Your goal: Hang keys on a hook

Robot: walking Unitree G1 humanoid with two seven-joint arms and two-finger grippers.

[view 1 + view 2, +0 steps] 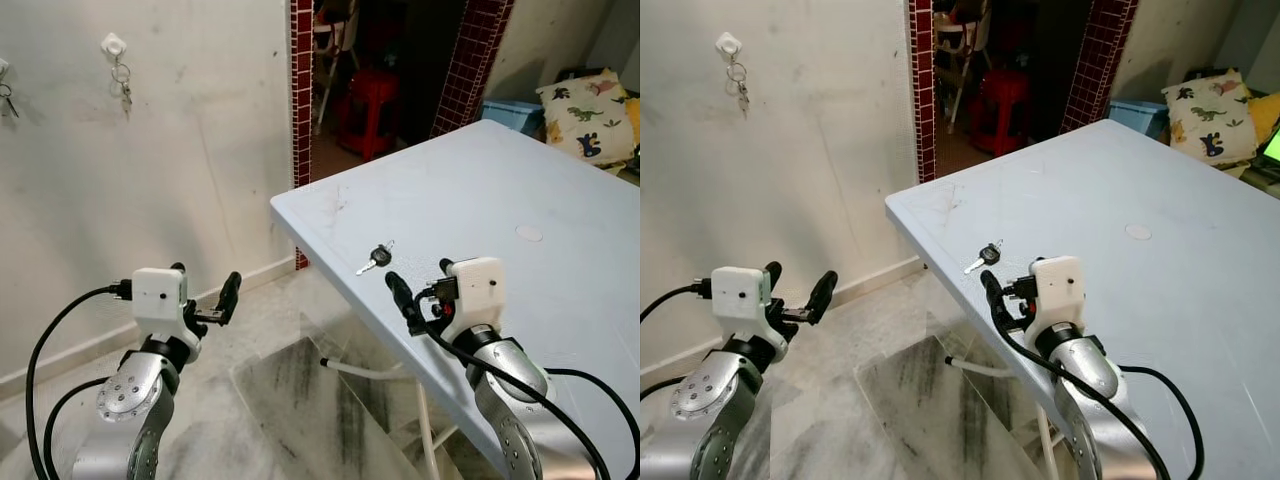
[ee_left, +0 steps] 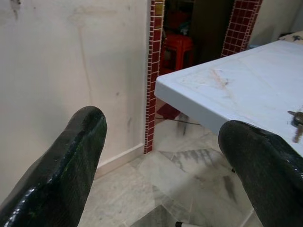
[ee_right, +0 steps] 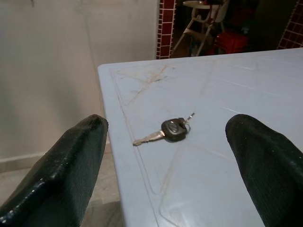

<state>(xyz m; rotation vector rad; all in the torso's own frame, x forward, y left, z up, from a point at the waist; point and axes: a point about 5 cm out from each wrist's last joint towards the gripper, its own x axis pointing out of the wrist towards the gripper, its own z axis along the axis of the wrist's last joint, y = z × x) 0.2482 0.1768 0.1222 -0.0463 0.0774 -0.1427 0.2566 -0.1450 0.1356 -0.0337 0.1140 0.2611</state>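
Right gripper (image 3: 165, 161) spread wide, empty, low over table (image 1: 560, 260) edge. Key (image 3: 166, 131) flat on table just ahead, between the fingers' line (untouched). Left gripper (image 1: 207, 293) likewise agape, off to the side over floor. Hook (image 1: 114, 44) on wall, far beyond, already carrying other keys.

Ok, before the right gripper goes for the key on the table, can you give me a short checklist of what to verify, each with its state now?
1. Key lies flat on the table, near the edge, nothing on it: ok.
2. Right gripper is open, with the key ahead between its fingers in the right wrist view: ok.
3. Right gripper is not yet touching the key; a gap remains: ok.
4. Left gripper is open, off the table over the floor, out of the way: ok.
5. Wall hook already carries a key ring; whether it has room for one more: cannot tell.
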